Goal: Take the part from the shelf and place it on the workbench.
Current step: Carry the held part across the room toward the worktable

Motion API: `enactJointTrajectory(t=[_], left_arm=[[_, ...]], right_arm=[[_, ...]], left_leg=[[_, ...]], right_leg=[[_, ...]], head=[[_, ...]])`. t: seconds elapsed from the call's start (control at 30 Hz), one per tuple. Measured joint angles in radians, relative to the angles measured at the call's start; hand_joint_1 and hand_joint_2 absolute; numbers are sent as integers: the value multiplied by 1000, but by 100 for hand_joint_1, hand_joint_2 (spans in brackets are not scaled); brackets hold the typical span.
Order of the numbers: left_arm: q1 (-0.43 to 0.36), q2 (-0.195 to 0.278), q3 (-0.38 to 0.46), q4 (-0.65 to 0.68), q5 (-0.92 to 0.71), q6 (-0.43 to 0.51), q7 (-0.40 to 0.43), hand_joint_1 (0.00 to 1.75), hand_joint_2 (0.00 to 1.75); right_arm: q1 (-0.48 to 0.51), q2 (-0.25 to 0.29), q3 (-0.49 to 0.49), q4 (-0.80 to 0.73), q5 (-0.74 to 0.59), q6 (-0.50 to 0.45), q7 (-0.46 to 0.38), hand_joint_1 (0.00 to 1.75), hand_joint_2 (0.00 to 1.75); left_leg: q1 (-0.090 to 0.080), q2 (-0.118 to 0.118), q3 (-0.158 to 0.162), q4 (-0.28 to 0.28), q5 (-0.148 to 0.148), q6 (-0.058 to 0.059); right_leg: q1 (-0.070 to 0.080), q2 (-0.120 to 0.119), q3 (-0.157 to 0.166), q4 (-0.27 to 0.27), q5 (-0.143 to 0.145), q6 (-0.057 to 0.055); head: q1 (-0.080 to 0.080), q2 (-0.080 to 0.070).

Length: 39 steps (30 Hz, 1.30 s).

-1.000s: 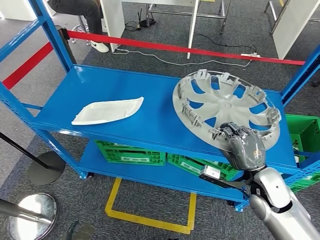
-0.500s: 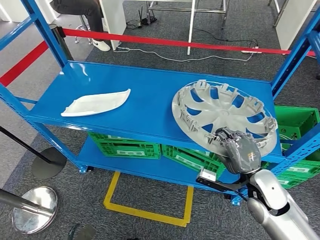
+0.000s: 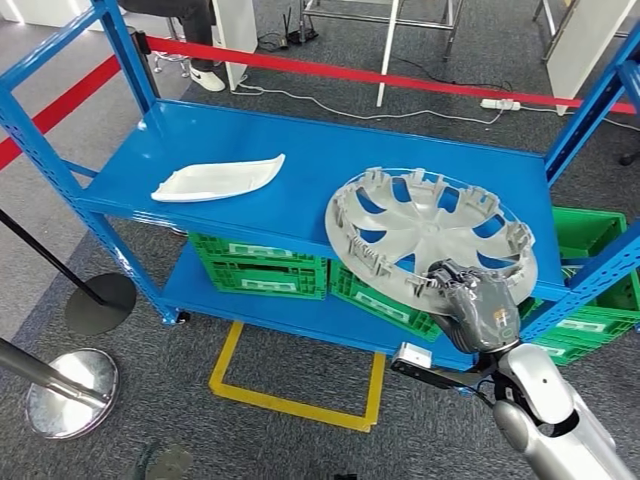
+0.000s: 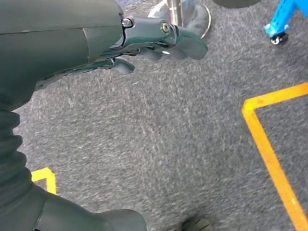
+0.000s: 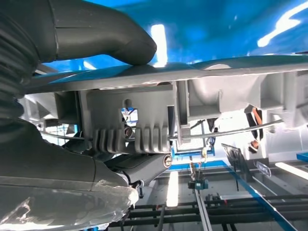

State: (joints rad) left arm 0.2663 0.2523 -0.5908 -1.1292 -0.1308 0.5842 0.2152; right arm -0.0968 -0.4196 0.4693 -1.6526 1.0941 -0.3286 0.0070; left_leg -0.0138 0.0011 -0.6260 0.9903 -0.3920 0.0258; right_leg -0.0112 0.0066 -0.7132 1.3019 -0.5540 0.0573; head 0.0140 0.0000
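Hung beside the body, left hand (image 4: 160, 41) empty, fingers loosely apart over the floor; lay untouched toward the shelf's (image 3: 302, 205) left end, white trim piece (image 3: 217, 180); jutted over the front edge near the right end, wheel cover (image 3: 426, 235), rim gripped by right hand (image 3: 472, 305); best kept level, drawn clear of the right post.

My right hand (image 3: 475, 312) keeps its grip on the near rim of the grey wheel cover (image 3: 426, 235) and has drawn it toward me: a second ago it lay mostly over the blue shelf (image 3: 317, 190), now its near edge overhangs the shelf's front lip, above the green crates (image 3: 260, 272). My view has also swung, so the whole scene sits differently
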Motion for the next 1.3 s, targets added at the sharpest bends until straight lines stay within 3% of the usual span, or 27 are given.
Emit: enactJointTrajectory(t=[0.03, 0.1, 0.17, 0.27, 0.3, 0.37, 0.43, 0.47, 0.5, 0.53, 0.6, 0.63, 0.7, 0.77, 0.8, 0.87, 0.93, 0.97, 1.0, 1.03, 1.07, 1.13, 1.17, 1.2, 1.27, 1.3], left_arm=[[1, -2, 2, 0, -3, -2, 0, 0, 175], [2, -5, 7, 0, -9, -3, 0, 0, 175], [5, -6, 11, -2, -12, -3, 1, 0, 175], [10, -7, 16, -3, -15, -3, 2, 0, 175], [12, -7, 18, -3, -16, -3, 3, 0, 175], [13, -7, 19, -3, -16, -3, 3, 0, 175], [13, -8, 20, -3, -16, -3, 3, 0, 175], [13, -8, 20, -3, -16, -3, 3, 0, 175], [13, -8, 20, -3, -17, -3, 3, 0, 175], [13, -8, 20, -3, -17, -3, 3, 0, 175], [10, -9, 21, -3, -17, -3, 3, 0, 175], [7, -9, 22, -4, -17, -3, 2, 0, 175], [3, -10, 24, -6, -18, -3, 2, 0, 175], [7, -11, 25, -6, -18, -3, 2, 0, 175], [10, -11, 26, -6, -18, -3, 3, 0, 175], [13, -10, 27, -6, -18, -3, 3, 0, 175], [12, -11, 28, -6, -19, -3, 2, 0, 175], [11, -11, 29, -6, -19, -3, 2, 0, 175], [11, -11, 29, -6, -19, -3, 3, 0, 175], [11, -12, 29, -6, -20, -3, 3, 0, 175], [11, -12, 29, -6, -21, -3, 3, 0, 175], [12, -14, 31, -7, -21, -3, 4, 0, 175], [12, -14, 32, -7, -21, -3, 4, 0, 175], [13, -15, 33, -7, -22, -2, 5, 0, 175], [15, -16, 36, -8, -22, -2, 5, 0, 175], [16, -16, 38, -8, -23, -2, 6, 0, 175]], right_arm=[[0, 0, 0, 0, -2, 1, -1, 175, 175], [0, 0, 0, -2, -4, 3, -2, 175, 175], [3, 0, -1, -5, -5, 4, -3, 175, 175], [7, 0, -1, -7, -6, 5, -3, 175, 175], [8, 0, -2, -8, -6, 6, -3, 175, 175], [8, 0, -2, -8, -6, 6, -3, 175, 175], [10, 0, -2, -8, -6, 6, -3, 175, 175], [10, 0, -2, -8, -6, 6, -2, 175, 175], [11, 0, -3, -8, -6, 6, -2, 175, 175], [11, 0, -3, -8, -6, 6, -2, 175, 175], [11, 0, -4, -8, -6, 6, -2, 175, 175], [11, 0, -5, -9, -7, 6, -2, 175, 175], [9, 0, -7, -11, -7, 6, -2, 175, 175], [12, 0, -7, -11, -7, 6, -2, 175, 175], [14, 0, -6, -11, -7, 6, -2, 175, 175], [17, 0, -6, -11, -7, 7, -3, 175, 175], [17, 0, -6, -11, -8, 10, -3, 175, 175], [17, 0, -6, -11, -8, 12, -3, 175, 175], [17, 0, -6, -11, -8, 13, -3, 175, 175], [16, 0, -6, -11, -9, 15, -3, 175, 175], [15, 0, -6, -11, -10, 16, -3, 175, 175], [10, 0, -6, -12, -11, 20, -4, 175, 175], [9, 1, -6, -12, -12, 22, -4, 175, 175], [7, 1, -5, -13, -12, 24, -4, 175, 175], [1, 2, -3, -14, -13, 29, -6, 175, 175], [-3, 3, -2, -14, -13, 32, -6, 175, 175]], left_leg=[[1, 0, -11, 0, 9, -3], [2, -1, -29, 3, 26, -11], [1, -2, -36, 2, 44, -22], [2, -4, -46, 1, 55, -39], [3, -4, -55, 17, 33, -45], [6, -4, -86, 111, -55, -56], [10, -4, -118, 247, -134, -61], [13, -4, -121, 288, -147, -63], [16, -4, -108, 297, -141, -65], [18, -4, -78, 269, -122, -66], [23, -4, 14, 146, -84, -67], [23, -6, 59, 77, -79, -64], [18, -11, 101, -5, -82, -54], [13, -10, 92, -17, -71, -38], [12, -8, 86, -19, -63, -29], [12, -4, 72, -22, -47, -14], [7, -4, 55, -21, -32, -7], [5, -3, 45, -21, -23, -6], [2, -3, 36, -21, -14, -5], [-1, -3, 26, -21, -6, -5], [-2, -3, 17, -20, 3, -6], [-5, -3, 2, -19, 20, -10], [-6, -4, -3, -19, 29, -13], [-5, -4, -7, -20, 39, -18], [-3, -4, -16, -21, 52, -28], [-2, -5, -22, -16, 44, -34]], right_leg=[[0, -1, 45, -47, 23, 1], [0, -2, 154, -191, 36, 2], [4, 0, 205, -273, 27, -7], [5, 1, 191, -280, 48, -32], [3, 0, 184, -280, 58, -42], [1, -1, 163, -281, 78, -54], [1, -2, 139, -281, 97, -57], [1, -2, 127, -281, 106, -56], [1, -2, 115, -280, 115, -54], [1, -1, 104, -280, 122, -51], [1, 1, 88, -279, 135, -41], [1, 1, 81, -279, 143, -34], [1, 0, 70, -281, 162, -20], [-5, 0, 60, -285, 172, -8], [-7, -1, 52, -273, 155, -4], [-8, -1, 23, -188, 77, -1], [-5, -1, -6, -55, -4, -1], [-3, -1, -8, -11, -18, -2], [0, -1, 6, 1, -12, -5], [3, -1, 38, -24, 12, -10], [7, -1, 87, -82, 38, -15], [14, -2, 191, -232, 49, -25], [17, -1, 223, -282, 44, -28], [20, -1, 236, -308, 37, -30], [20, -1, 223, -314, 50, -40], [18, -2, 216, -316, 56, -47]], head=[[0, 0], [0, 0], [0, 0], [4, 0], [3, 0], [0, 0], [-1, 0], [-1, 0], [-1, 0], [-1, 0], [-1, 0], [0, 0], [0, 0], [0, 0], [1, 0], [5, 0], [8, 0], [9, 0], [9, 0], [9, 0], [9, 0], [8, 0], [8, 0], [9, 0], [10, 0], [10, 0]])
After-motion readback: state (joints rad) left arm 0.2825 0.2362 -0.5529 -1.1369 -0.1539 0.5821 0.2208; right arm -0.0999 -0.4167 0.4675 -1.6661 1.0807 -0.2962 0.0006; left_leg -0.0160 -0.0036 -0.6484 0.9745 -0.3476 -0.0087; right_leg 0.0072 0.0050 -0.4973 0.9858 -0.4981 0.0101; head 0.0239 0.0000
